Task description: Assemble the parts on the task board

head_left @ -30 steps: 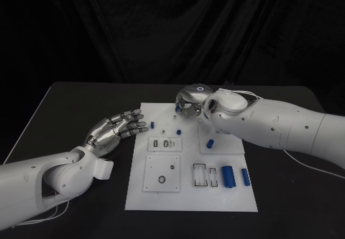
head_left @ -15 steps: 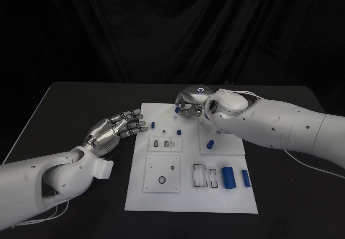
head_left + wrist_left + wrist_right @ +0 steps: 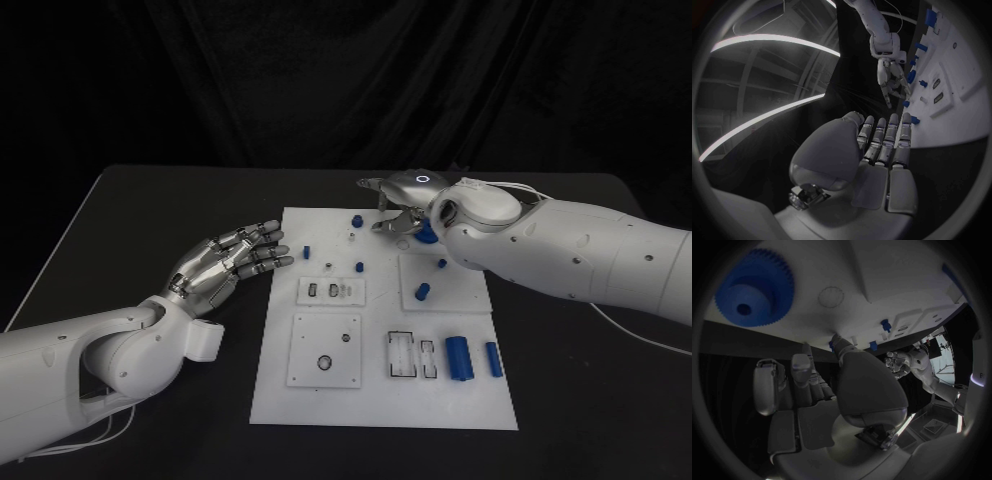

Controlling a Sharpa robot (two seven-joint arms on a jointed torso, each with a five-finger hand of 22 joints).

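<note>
The white board (image 3: 382,315) lies in the middle of the black table (image 3: 130,215), with small blue parts on it: two cylinders (image 3: 459,355) at its near right, one peg (image 3: 421,290) mid-right, small pieces toward the far edge. The left hand (image 3: 231,262) hovers just left of the board, fingers apart and straight, holding nothing; its wrist view shows the palm (image 3: 879,150) flat and bare, and the right hand (image 3: 892,82) across the board. The right hand (image 3: 404,205) hangs over the board's far edge, with a blue part (image 3: 428,230) beside it. Its wrist view shows a blue gear (image 3: 754,287) on the board and the fingers (image 3: 807,375) bent, but I cannot tell whether they hold anything.
</note>
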